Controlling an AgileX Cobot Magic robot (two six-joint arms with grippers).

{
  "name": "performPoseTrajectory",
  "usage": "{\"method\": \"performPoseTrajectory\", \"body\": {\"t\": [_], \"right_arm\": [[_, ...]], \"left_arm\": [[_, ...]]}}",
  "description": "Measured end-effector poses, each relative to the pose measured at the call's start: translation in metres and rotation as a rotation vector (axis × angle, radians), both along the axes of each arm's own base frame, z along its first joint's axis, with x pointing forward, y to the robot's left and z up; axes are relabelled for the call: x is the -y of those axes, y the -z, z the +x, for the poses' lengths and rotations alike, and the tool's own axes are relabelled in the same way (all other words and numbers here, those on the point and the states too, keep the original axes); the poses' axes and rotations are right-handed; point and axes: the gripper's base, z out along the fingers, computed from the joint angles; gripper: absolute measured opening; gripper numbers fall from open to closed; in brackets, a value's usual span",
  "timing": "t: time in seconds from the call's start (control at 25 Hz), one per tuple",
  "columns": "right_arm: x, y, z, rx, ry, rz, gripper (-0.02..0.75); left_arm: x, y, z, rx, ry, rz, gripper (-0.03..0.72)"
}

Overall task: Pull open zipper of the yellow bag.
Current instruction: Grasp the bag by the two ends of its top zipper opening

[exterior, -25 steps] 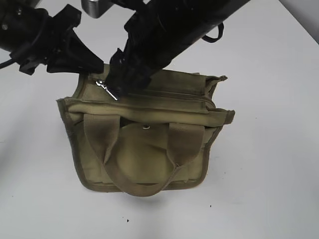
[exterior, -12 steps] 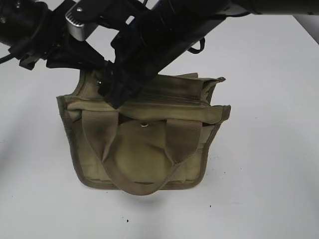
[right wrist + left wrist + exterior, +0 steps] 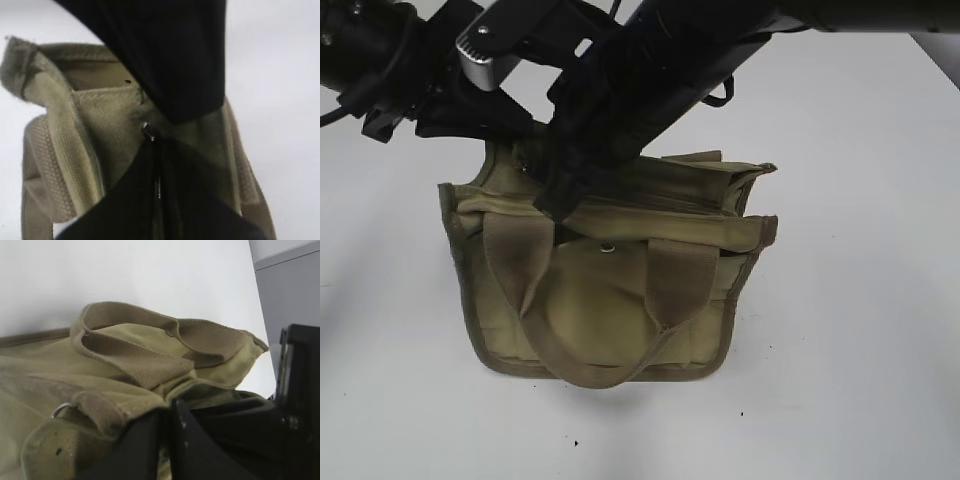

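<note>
Since the earlier frame the right pincer (image 3: pixel 552 200) had dropped onto the bag's top at the spot where the silver pull tab had lain bare, and its jaws had come together; the tab was now hidden beneath it.

In the exterior view the yellow bag (image 3: pixel 610 300) stood near the middle of the tabletop (image 3: pixel 860 350), its zipper (image 3: pixel 670 205) running along the top toward the right edge. The left pincer (image 3: pixel 510 135) was clenched on the bag's rear corner on the left.

The left wrist view showed that pincer's fingers (image 3: pixel 150 440) pressed shut on a fold of canvas, with the handles (image 3: pixel 145 365) lying beyond.

In the right wrist view the right pincer's fingertips (image 3: pixel 165 165) met at a small bright piece of metal, probably the pull tab, though too little showed to be sure it was truly caught.

The risk was a shallow hold: the thin tab could slip free on the pull, or the light bag could drag along if the left grip gave.
</note>
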Motion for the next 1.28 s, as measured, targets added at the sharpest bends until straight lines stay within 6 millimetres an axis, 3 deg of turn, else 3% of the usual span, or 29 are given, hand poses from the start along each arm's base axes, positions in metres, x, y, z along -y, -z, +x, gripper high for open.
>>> {"method": "performPoseTrajectory", "body": {"t": [0.28, 0.44, 0.8, 1.04, 1.16, 1.28], "right_arm": [[0.003, 0.001, -0.002, -0.04, -0.013, -0.038, 0.002], [0.015, -0.002, -0.004, -0.116, 0.024, -0.068, 0.002], [0.078, -0.026, 0.001, -0.322, 0.259, -0.126, 0.002], [0.126, -0.025, 0.009, -0.465, 0.415, -0.194, 0.002], [0.14, -0.025, 0.012, -0.506, 0.469, -0.204, 0.002], [0.141, -0.025, 0.012, -0.519, 0.477, -0.191, 0.002]], "left_arm": [[0.0, 0.0, -0.001, -0.006, 0.007, 0.002, 0.024], [-0.003, 0.0, 0.0, -0.014, 0.005, 0.0, 0.024], [-0.009, 0.0, 0.003, -0.012, -0.016, 0.0, 0.023], [-0.01, -0.001, 0.004, -0.004, -0.023, 0.001, 0.023], [-0.01, -0.001, 0.004, -0.004, -0.023, 0.002, 0.023], [-0.01, -0.001, 0.004, -0.004, -0.024, 0.002, 0.023]]}}
